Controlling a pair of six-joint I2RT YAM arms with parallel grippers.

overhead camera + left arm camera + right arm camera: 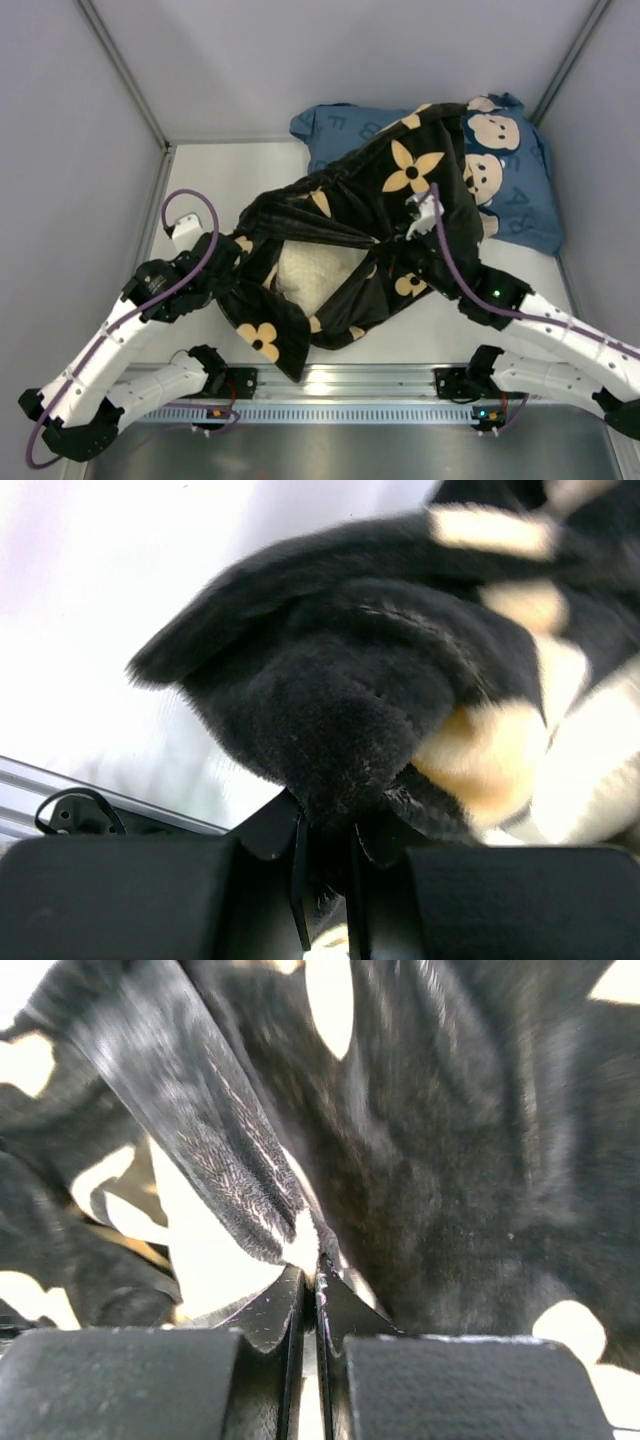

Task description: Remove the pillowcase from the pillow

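The black pillowcase (400,180) with tan flower motifs lies rumpled from the table's middle up to the back right. Its opening gapes and shows the cream quilted pillow (310,275) inside. My left gripper (228,262) is shut on a bunched black edge of the pillowcase (330,730) at the opening's left side. My right gripper (400,238) is shut on a thin fold of the pillowcase (240,1180) at the opening's right side. A taut ridge of fabric runs between the two grips. In the right wrist view the jaws (312,1285) pinch the fabric edge, with pale pillow behind.
A blue pillow (525,195) with letters and cartoon monkeys lies at the back right, partly under the pillowcase. Grey walls (80,150) close in the left, back and right. A metal rail (350,385) runs along the near edge between the arm bases.
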